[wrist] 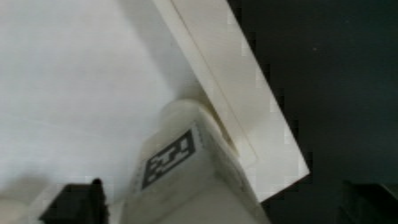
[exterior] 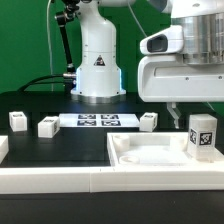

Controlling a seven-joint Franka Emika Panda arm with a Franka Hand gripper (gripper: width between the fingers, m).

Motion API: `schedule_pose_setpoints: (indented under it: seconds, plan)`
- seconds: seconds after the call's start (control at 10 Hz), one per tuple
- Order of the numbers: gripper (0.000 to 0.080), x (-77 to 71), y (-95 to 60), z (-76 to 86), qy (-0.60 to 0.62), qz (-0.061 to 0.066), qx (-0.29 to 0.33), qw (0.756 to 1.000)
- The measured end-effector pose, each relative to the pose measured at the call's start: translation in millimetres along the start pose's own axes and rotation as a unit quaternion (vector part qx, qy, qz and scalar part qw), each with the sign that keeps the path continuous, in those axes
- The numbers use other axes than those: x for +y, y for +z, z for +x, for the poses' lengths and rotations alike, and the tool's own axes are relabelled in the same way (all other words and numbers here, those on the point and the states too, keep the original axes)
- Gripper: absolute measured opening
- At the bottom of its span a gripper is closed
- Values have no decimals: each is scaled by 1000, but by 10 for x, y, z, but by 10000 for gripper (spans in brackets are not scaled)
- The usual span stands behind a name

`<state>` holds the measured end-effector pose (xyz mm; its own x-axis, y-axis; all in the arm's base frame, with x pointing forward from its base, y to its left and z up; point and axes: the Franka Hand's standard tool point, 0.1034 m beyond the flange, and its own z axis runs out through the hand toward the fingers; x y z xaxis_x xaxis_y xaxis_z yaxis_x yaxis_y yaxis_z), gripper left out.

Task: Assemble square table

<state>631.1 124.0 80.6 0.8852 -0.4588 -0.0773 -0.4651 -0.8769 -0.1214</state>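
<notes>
Plainly, the pincer (exterior: 185, 112) hung spread wide above the near right corner of the square table's slab (exterior: 150, 152), gripping nothing. Its two dark fingertips (wrist: 75, 200) stood well apart in the wrist view, with clear gaps on both sides of what lay between them.

What lay between them was a leg (exterior: 202, 135). It stood upright on the slab directly beneath the pincer, with its long axis running straight up toward the palm. One tagged face (wrist: 173, 160) was turned where the wrist camera caught it. The leg's top looked near the fingertips but apart from them. How far below it sat, I could not tell. A long white bar (wrist: 231, 90) ran just beside the leg on one side, and I took it for a border rail. On the other side was only the slab's bare surface (wrist: 71, 90).

From where I stood, this seemed the relation that mattered. The leg was under the pincer and in line with the gap, so a straight descent would put a finger on either side. The bar looked like the risk, since a finger coming down on that side had little room.

Three more legs (exterior: 47, 126) lay loose and well away from the pincer, toward the exterior view's left. The marker board (exterior: 98, 120) lay flat among them.
</notes>
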Motion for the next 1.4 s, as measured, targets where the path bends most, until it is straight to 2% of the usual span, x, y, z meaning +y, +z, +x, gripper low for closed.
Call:
schedule_pose_setpoints:
  seconds: [0.2, 0.4, 0.5, 0.7, 0.9, 1.1, 1.4]
  plan:
    - [648, -6, -6, -1, -93, -10, 4, 996]
    - [648, 20, -16, 27, -212, -28, 10, 977]
    - [648, 25, -16, 31, -259, -32, 10, 965]
    - [648, 33, -15, 37, -335, -35, 8, 941]
    - [636, 35, -15, 38, -347, -35, 8, 937]
    - [288, 38, -16, 41, -347, -35, 8, 937]
    - [290, 40, -16, 42, -298, -34, 10, 954]
